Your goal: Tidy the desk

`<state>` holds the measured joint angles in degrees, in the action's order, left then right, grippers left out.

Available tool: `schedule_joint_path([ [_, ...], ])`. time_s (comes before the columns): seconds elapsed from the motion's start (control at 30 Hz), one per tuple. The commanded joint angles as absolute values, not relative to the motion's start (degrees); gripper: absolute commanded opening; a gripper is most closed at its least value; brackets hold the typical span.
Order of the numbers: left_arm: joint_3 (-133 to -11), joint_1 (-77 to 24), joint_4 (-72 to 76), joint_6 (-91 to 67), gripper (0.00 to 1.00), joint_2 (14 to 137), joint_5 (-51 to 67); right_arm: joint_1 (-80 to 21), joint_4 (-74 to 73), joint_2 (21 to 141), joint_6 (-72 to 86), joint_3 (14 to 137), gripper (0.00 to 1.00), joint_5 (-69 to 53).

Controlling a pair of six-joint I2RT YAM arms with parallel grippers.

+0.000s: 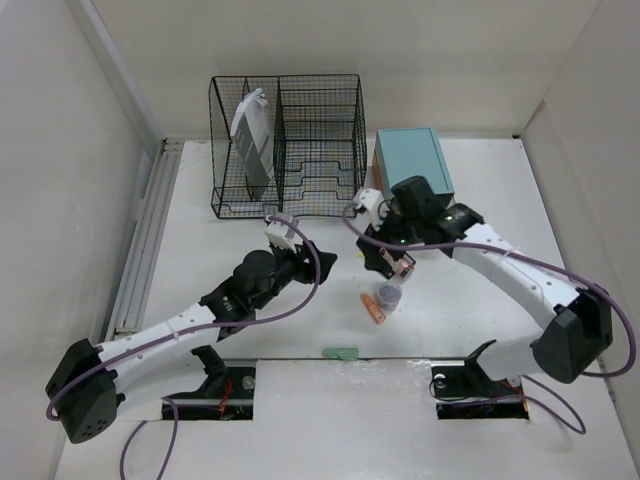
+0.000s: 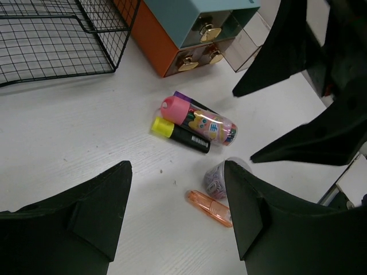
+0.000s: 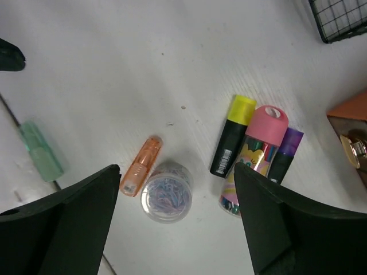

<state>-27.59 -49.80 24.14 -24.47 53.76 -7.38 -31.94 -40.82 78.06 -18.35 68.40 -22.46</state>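
Our right gripper hangs with its fingers wide apart and nothing between them. Under the gap we see a clear jar of paper clips with an orange pen just beside it. A yellow-capped marker, pink-capped tube and purple marker lie side by side nearer its right finger. Our left gripper is likewise spread and empty, and the white desk lies beneath both grippers.

The white counter holds a black wire rack and a blue-green drawer box at the back. In the middle, a yellow-capped pen, a pink-capped tube and a purple pen lie side by side. Close by are an orange pen and a clear tub of paper clips. A green pen lies apart from them.
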Motion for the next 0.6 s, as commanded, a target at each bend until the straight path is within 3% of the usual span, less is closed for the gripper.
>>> schedule_joint_path([
  [0.0,-27.25,-50.10,23.04,-23.91,0.62,51.25,-8.79,-37.78,-40.51,80.94,-27.48,67.33,0.84,-5.46],
  [0.13,-26.72,-50.10,21.72,-23.91,0.62,49.05,-8.79,-37.79,-45.70,83.06,-33.82,66.01,0.75,-8.09],
  [0.3,-26.19,-50.10,21.71,-24.43,0.62,47.81,-8.79,-38.41,-48.51,82.35,-37.79,64.60,0.75,-8.17],
  [0.57,-24.44,-50.10,22.24,-25.48,0.62,47.81,-8.79,-40.78,-51.85,83.06,-40.78,62.93,0.85,-13.35],
])
